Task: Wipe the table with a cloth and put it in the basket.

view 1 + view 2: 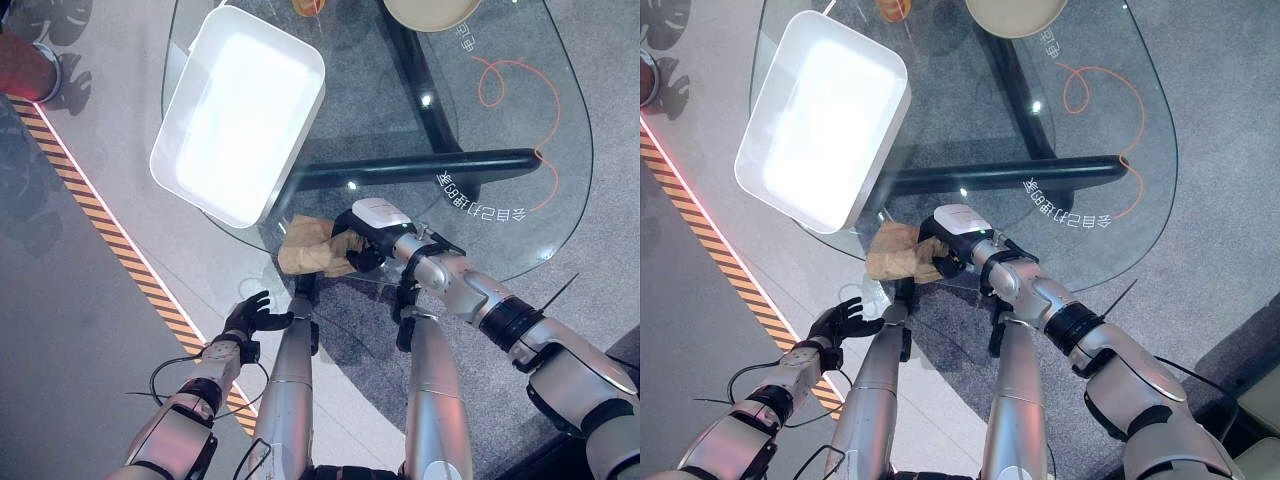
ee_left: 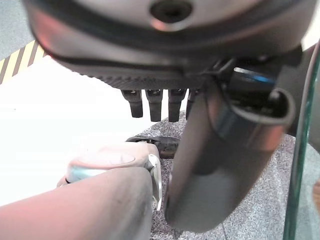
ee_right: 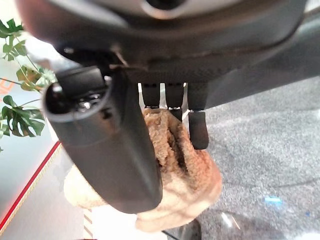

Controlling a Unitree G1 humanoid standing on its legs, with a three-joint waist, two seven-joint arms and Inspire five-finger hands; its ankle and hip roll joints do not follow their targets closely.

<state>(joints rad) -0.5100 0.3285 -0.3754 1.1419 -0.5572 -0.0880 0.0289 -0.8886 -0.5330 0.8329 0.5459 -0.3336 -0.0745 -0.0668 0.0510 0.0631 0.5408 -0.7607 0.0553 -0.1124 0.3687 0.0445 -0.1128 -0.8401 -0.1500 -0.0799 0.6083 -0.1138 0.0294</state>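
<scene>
A crumpled brown cloth lies on the glass table at its near edge. My right hand rests on the cloth's right side. In the right wrist view its fingers are curled into the cloth and the thumb presses over it. The white rectangular basket stands on the table's left part, just beyond the cloth, with nothing in it. My left hand hangs below the table edge at the lower left, with fingers spread and nothing in them.
A beige bowl and an orange object sit at the table's far edge. An orange line is drawn on the glass at the right. Black-and-yellow tape runs across the floor at left, by a reddish pot.
</scene>
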